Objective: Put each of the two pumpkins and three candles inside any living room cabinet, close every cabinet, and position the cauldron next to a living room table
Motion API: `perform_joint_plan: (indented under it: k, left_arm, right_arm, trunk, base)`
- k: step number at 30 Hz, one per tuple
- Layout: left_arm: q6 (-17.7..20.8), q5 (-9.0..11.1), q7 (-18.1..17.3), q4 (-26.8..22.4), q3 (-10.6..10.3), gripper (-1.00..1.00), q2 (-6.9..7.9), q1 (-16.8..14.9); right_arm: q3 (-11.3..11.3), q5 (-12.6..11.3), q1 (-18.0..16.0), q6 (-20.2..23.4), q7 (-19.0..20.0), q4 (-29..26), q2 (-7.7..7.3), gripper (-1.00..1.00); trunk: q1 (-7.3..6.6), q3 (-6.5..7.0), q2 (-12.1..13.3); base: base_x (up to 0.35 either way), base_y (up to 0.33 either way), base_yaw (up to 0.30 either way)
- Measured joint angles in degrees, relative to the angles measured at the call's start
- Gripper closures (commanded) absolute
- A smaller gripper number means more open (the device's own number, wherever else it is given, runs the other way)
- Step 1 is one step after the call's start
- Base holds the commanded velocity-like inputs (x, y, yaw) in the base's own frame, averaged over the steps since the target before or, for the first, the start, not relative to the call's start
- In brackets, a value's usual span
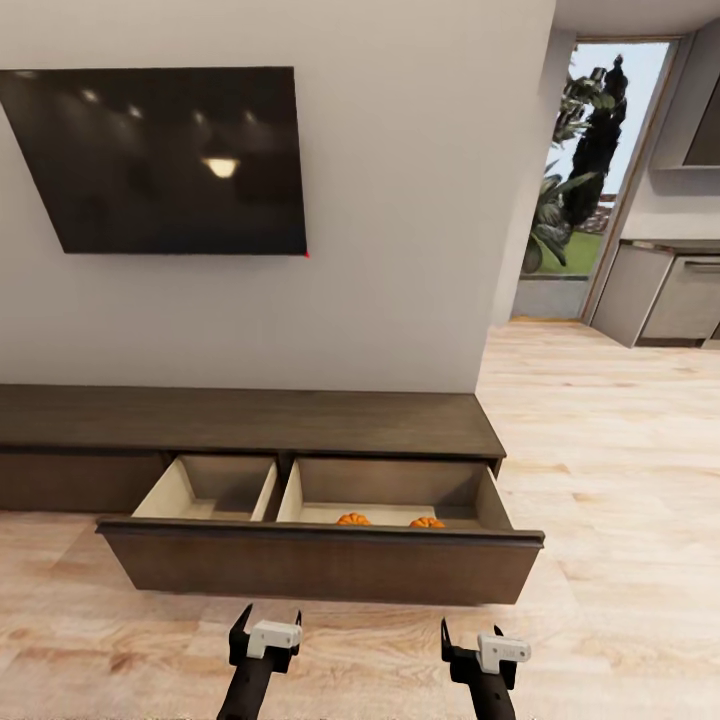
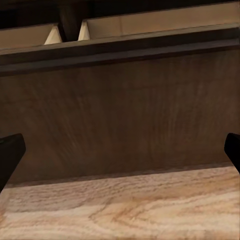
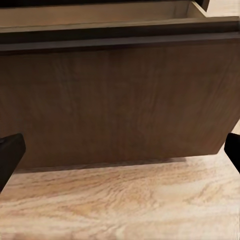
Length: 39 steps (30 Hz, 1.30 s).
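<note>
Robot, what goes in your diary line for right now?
drawer: open | pumpkins: both in right compartment | left gripper: open, empty | right gripper: open, empty, facing drawer front

Two pumpkins (image 1: 352,519) (image 1: 426,522) lie side by side in the cabinet's (image 1: 250,420) right compartment.

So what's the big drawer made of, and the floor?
The drawer front looks like dark brown wood with a matte finish: fine grain lines run across it. Inside, its walls look like pale, smooth wood or board. The floor looks like light wood planks, going by the swirly grain and plank seams. It's a simulator's render, so only the look counts.
</note>
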Motion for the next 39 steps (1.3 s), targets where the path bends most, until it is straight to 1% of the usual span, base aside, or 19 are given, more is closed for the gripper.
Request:
perform_joint_plan:
  k: [3,7,13,27,39]
  left_arm:
    - [-0.29,0.00,0.01,-0.12,-0.06,-1.00,0.05,0.03]
    - [-1.77,-0.05,0.03,-0.03,-0.16,-1.00,0.08,0.07]
    - [-2.42,-0.09,0.04,-0.01,-0.19,-1.00,0.09,0.08]
    - [-2.56,-0.09,0.04,0.16,-0.12,-1.00,0.00,0.09]
    - [-2.56,-0.09,0.12,0.06,-0.11,-1.00,0.00,0.09]
  right_arm:
    - [0.02,0.00,0.00,-0.07,0.00,0.01,-0.02,-1.00]
    - [0.12,0.01,0.00,-0.57,0.00,-0.04,-0.05,-1.00]
    - [0.23,-0.01,0.00,-3.45,0.01,0.03,-0.06,-1.00]
    - [0.04,-0.11,0.00,-4.22,0.01,1.10,-0.06,-1.00]
    - [0.02,-0.12,0.00,-4.23,0.01,1.24,-0.07,-1.00]
  trunk:
    - [0.66,-0.54,-1.20]
    - [0.67,-0.54,-1.22]
    - [0.67,-0.54,-1.22]
    - [0.67,-0.54,-1.22]
    - [3.30,-2.69,-6.02]
  base:
    - [0.000,0.000,0.000]
    - [0.000,0.000,0.000]
    - [0.000,0.000,0.000]
    - [0.000,0.000,0.000]
    - [0.000,0.000,0.000]
